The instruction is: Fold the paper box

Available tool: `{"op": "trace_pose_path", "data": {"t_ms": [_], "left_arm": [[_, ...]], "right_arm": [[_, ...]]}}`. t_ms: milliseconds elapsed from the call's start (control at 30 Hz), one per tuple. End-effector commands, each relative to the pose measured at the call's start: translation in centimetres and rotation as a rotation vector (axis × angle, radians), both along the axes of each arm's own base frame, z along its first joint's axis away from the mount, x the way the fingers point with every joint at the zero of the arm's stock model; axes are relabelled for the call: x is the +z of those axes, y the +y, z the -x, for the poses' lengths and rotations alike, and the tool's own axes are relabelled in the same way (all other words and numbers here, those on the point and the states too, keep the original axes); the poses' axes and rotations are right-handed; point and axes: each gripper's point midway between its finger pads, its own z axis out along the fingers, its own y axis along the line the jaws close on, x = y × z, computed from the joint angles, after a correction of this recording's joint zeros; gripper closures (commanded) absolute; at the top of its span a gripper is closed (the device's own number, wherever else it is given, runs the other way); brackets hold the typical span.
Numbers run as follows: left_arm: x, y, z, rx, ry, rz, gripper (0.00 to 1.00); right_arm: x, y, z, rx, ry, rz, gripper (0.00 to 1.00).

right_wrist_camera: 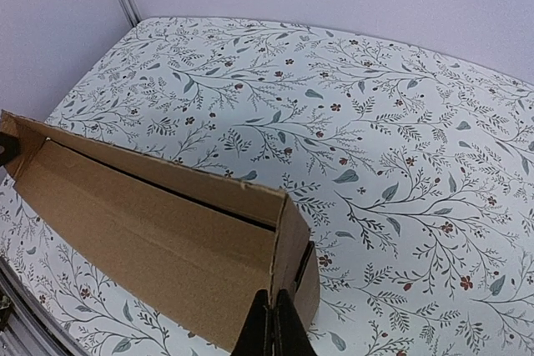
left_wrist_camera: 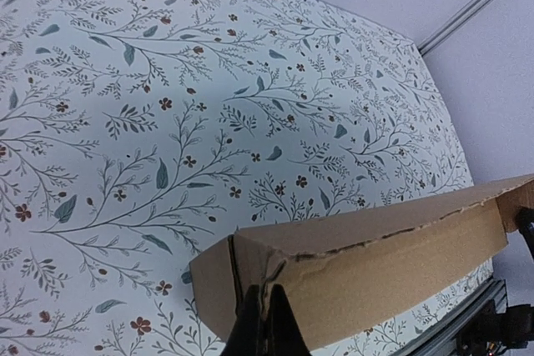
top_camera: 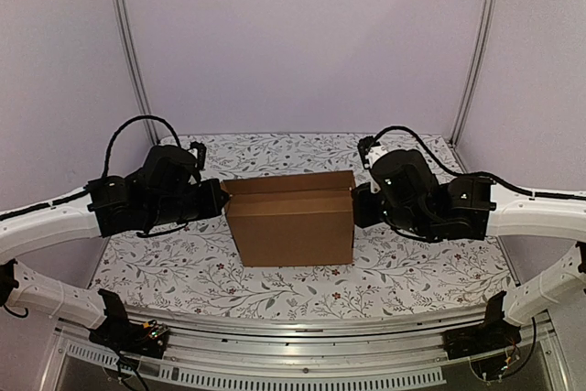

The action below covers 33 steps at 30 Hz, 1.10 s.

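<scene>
The plain brown corrugated cardboard box (top_camera: 291,224) stands in the middle of the white tablecloth with leaf-and-flower print (top_camera: 412,267), between the two arms. The left gripper (top_camera: 218,200) touches its left end and the right gripper (top_camera: 360,204) touches its right end. Both have their jaws pressed together.

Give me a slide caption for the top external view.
Left gripper and right gripper, both shut, at opposite ends of the brown paper box on the floral table.

No readable txt, labels, brands or nos. anywhere; paper box (top_camera: 291,226) unmarked.
</scene>
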Motion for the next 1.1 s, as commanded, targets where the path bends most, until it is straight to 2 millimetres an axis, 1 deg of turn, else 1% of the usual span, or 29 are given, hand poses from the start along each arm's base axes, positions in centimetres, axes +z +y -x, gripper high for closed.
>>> {"op": "trace_pose_path", "data": {"t_ms": [0,333,467,600,733,833,933,1067], "left_arm": [[-3.3,-0.1,1.7,-0.047,0.097,-0.083,1.0],[-3.4,-0.2,1.9,-0.051,0.099,-0.083,1.0],[-3.5,-0.3,2.0,-0.058,0.101,-0.081,1.0],[-3.9,-0.5,2.2,-0.066,0.111,-0.09,1.0],[-4.9,-0.2,2.6,-0.071,0.129,-0.112,1.0],[-5.2,0.1,2.9,-0.065,0.137,-0.117,1.0],[-5.4,0.4,3.0,-0.059,0.138,-0.122,1.0],[-5.4,0.4,3.1,-0.058,0.137,-0.121,1.0]], "right_arm": [[-2.2,1.3,1.1,0.056,0.061,0.004,1.0],[-5.8,0.3,1.8,0.034,0.125,0.04,1.0],[-6.9,0.4,2.2,0.035,0.147,0.035,1.0],[-7.6,0.5,2.4,0.034,0.159,0.042,1.0],[-8.3,0.3,2.7,0.034,0.168,0.066,1.0],[-8.5,-0.4,2.7,0.023,0.168,0.093,1.0],[-8.3,-1.0,2.8,0.015,0.161,0.108,1.0],[-8.5,-1.6,2.9,0.01,0.16,0.13,1.0]]}}
